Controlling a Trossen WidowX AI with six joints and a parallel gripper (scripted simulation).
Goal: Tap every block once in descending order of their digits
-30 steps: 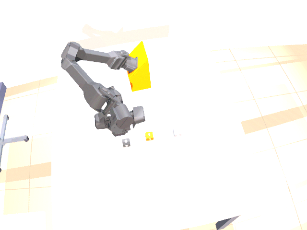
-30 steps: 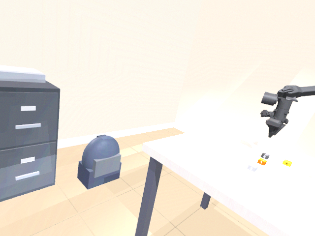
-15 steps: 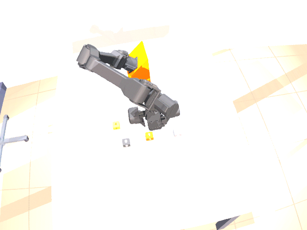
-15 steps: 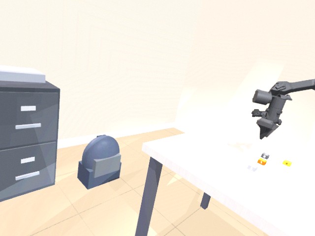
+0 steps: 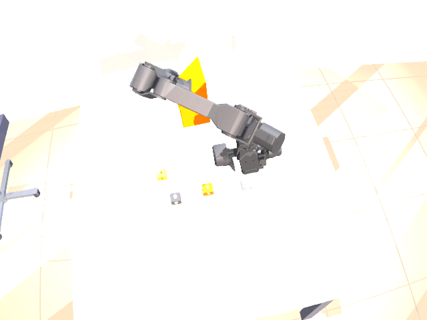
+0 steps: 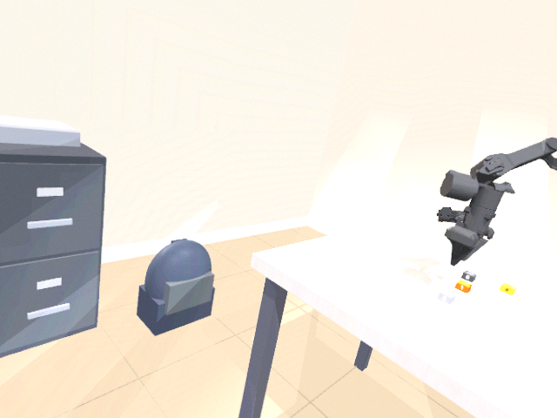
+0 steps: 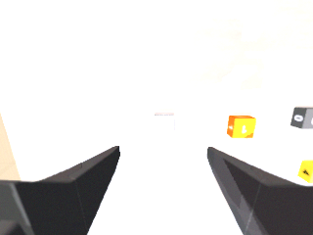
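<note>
My gripper (image 6: 455, 260) (image 7: 162, 151) is open and empty, held above the table. A white block (image 5: 246, 185) (image 6: 446, 296) (image 7: 164, 122) lies ahead, between the fingers' lines in the wrist view and beyond the tips; it is washed out and its digit is unreadable. An orange block (image 5: 207, 189) (image 6: 463, 286) (image 7: 242, 126) lies right of it in the wrist view. A dark grey block (image 5: 175, 198) (image 6: 468, 276) (image 7: 304, 117) and a yellow block (image 5: 161, 175) (image 6: 507, 288) (image 7: 307, 170) are farther right there. Their printed marks are too small to read surely.
A large yellow and orange piece (image 5: 187, 119) lies beneath the arm in the top view. The white table's near edge (image 6: 341, 319) shows in the exterior view. A drawer cabinet (image 6: 49, 243) and a dark blue backpack (image 6: 179, 274) stand on the floor away from the table.
</note>
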